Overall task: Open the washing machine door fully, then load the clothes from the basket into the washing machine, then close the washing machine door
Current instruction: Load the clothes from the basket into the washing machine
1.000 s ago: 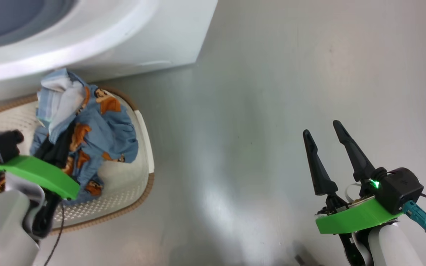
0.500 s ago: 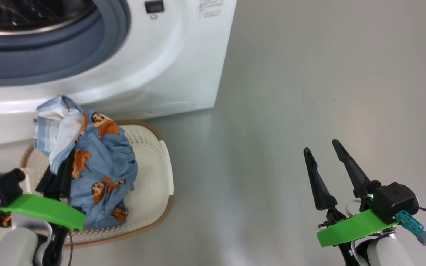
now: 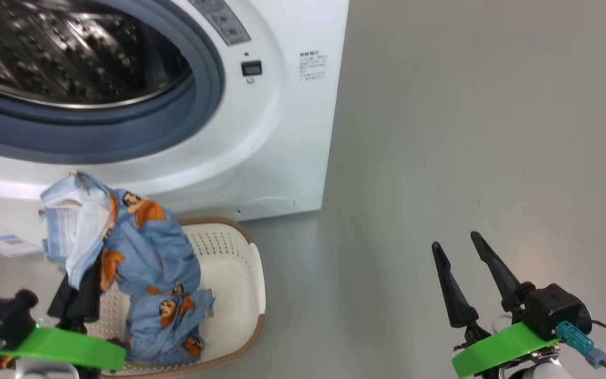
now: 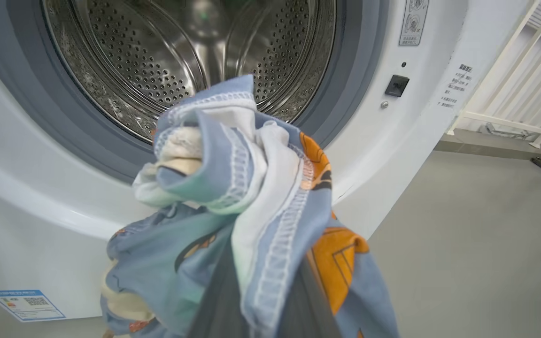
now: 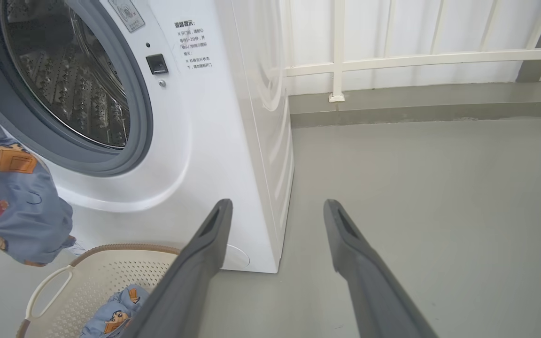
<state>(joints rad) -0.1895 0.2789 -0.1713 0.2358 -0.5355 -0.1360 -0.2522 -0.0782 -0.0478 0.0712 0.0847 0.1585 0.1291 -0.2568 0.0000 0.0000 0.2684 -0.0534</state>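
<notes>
One bundle of clothes [image 3: 145,247] pinched in left gripper [image 3: 84,287] above basket [image 3: 241,253] | right gripper [image 3: 455,242] spread, empty

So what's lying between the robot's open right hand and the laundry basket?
Nothing. In the head view, the stretch between the right hand and the basket is bare grey floor.

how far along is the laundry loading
Done: the washing machine has its drum uncovered, so the door is open. In hand: the left hand is shut on a bear-print garment, raised before the drum. Left: more fabric lies in the basket, the drum looks empty, and the door needs closing. The right hand is open over the floor.
</notes>
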